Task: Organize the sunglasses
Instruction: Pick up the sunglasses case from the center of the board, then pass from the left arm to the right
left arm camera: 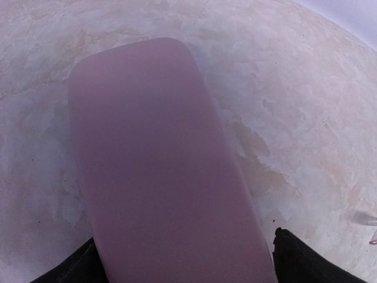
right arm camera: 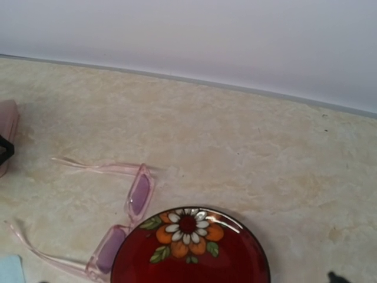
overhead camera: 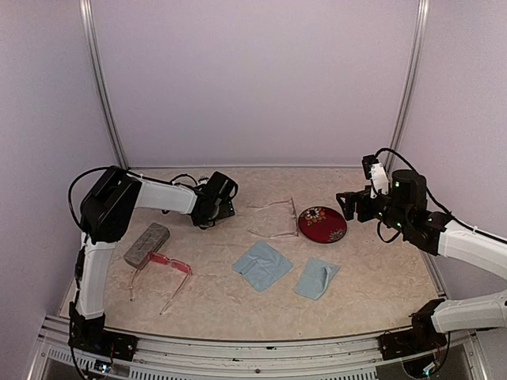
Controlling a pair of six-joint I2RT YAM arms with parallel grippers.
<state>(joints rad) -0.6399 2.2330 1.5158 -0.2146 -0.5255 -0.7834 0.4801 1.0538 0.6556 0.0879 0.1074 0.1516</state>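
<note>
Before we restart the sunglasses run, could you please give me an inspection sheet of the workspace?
Surface: beige marbled table.
Job's things: red sunglasses unfolded, front left by the grey case; pale sunglasses unfolded, next to the red dish; grey case, pink case.
Clutter: red dish, two blue cloths.
Grippers: left hand straddles the pink case, grip unclear; right hand open, empty.
Cables: black cables loop at both arms.
Surroundings: pale walls, metal posts.
</note>
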